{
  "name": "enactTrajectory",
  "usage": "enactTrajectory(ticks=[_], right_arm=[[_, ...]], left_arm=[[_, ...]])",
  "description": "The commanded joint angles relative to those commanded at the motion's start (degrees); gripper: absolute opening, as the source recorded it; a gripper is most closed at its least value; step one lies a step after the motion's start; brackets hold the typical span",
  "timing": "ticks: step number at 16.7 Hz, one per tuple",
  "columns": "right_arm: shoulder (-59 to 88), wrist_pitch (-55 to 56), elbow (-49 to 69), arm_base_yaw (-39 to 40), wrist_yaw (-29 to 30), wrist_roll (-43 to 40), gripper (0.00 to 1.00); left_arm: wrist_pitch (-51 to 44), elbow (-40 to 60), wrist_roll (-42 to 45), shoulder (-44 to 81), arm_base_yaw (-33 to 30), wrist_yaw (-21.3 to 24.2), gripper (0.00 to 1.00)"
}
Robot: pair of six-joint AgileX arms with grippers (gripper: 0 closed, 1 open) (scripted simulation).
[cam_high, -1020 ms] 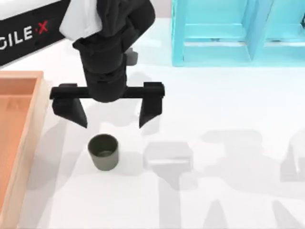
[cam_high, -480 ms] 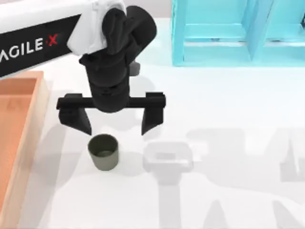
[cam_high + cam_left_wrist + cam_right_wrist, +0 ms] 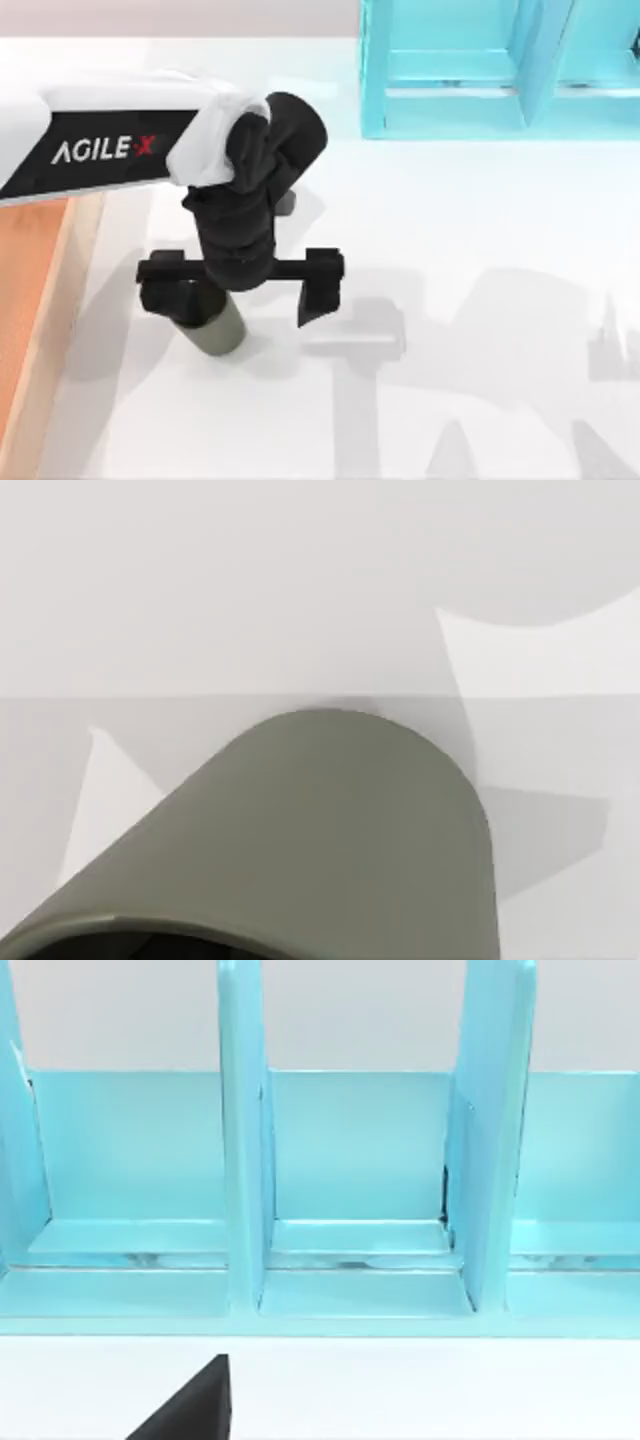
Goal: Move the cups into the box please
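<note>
1. My left gripper [image 3: 243, 300] hangs over the white table [image 3: 480, 300], just right of the box [image 3: 30, 300], its jaws spread wide apart and clamped on nothing.
2. One cup [image 3: 215, 332] leans left on the table near the box's right wall, outside the box. The gripper's left finger [image 3: 168, 297] covers the cup's top from above; the other finger is well to the cup's right.
3. In the left wrist view the cup [image 3: 330, 830] sits very close, its olive-grey wall and part of its rim plain to see.
4. The box lies at the table's left edge, its lighter rim wall running beside the cup.
5. A cyan frame [image 3: 480, 70] stands at the far side of the table, well apart from the box.
6. My right wrist view faces that frame [image 3: 350, 1210], and one dark finger [image 3: 195, 1405] of the right gripper shows there; I cannot tell whether that hand is spread or closed.
</note>
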Motion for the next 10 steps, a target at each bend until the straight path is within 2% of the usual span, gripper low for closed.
enactTrajectory(ticks=[3,10], right_arm=[[0.0,0.0,0.0,0.0,0.0,0.0,1.0],[0.0,0.0,0.0,0.0,0.0,0.0,1.0]], left_arm=[[0.0,0.0,0.0,0.0,0.0,0.0,1.0],[0.0,0.0,0.0,0.0,0.0,0.0,0.47]])
